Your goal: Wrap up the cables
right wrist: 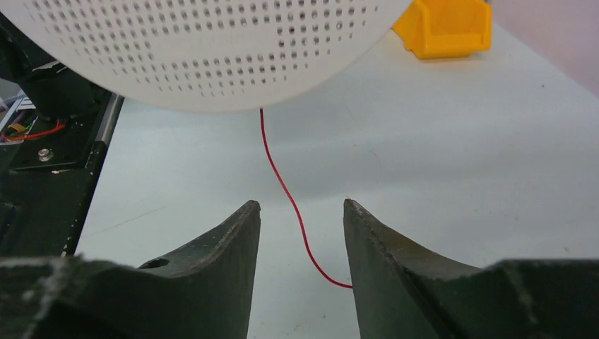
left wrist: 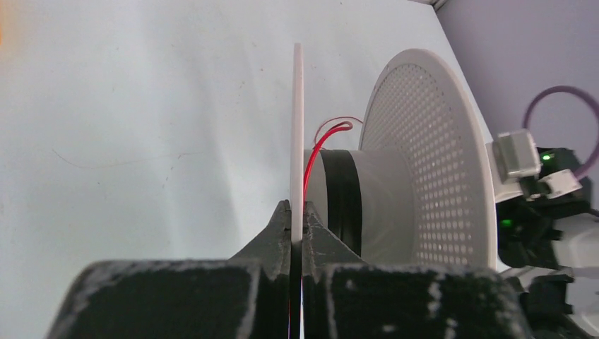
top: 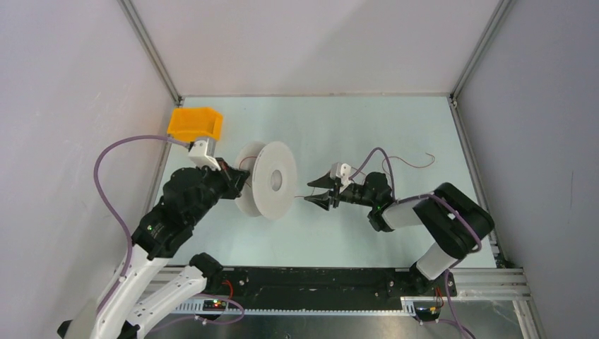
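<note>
Red cable (right wrist: 282, 185) barely started on spool (top: 277, 180) core; most winding left. Left hand (left wrist: 297, 212) clamped on spool flange; right hand (right wrist: 302, 206) open, cable passing loose between its fingers (right wrist: 212, 247).

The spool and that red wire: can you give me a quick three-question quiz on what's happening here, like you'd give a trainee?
1. True or false: the left jaws are shut on one flange of the spool.
2. In the right wrist view, the wire is: A) between the open right jaws; B) pinched in shut right jaws; C) lying inside a box.
3. What colour is the bin at the far left corner of the table?
Key: 1 true; 2 A; 3 orange.
</note>
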`<action>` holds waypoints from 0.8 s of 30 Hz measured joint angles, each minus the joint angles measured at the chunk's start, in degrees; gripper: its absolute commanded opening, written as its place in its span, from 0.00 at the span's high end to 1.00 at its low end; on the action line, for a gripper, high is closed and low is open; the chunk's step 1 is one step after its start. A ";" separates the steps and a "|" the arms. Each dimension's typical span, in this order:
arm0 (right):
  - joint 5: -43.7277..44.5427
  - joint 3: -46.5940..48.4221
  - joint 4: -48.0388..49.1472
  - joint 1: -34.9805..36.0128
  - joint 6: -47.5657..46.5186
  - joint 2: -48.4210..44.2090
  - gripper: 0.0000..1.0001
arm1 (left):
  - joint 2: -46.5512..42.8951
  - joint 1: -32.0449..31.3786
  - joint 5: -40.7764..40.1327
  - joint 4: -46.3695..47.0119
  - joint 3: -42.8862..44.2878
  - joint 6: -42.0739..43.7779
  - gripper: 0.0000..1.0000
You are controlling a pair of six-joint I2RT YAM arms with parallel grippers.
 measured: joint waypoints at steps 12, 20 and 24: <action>-6.69 3.34 12.24 1.09 0.42 9.05 0.39 | -1.31 0.13 1.75 -2.16 6.03 -3.50 1.00; -6.25 5.07 12.76 2.23 1.07 12.87 0.45 | -1.11 0.13 2.36 -2.54 6.10 -4.81 1.00; -4.98 5.40 12.63 2.80 1.60 13.46 0.55 | -1.22 0.13 2.16 -2.43 6.10 -4.98 1.00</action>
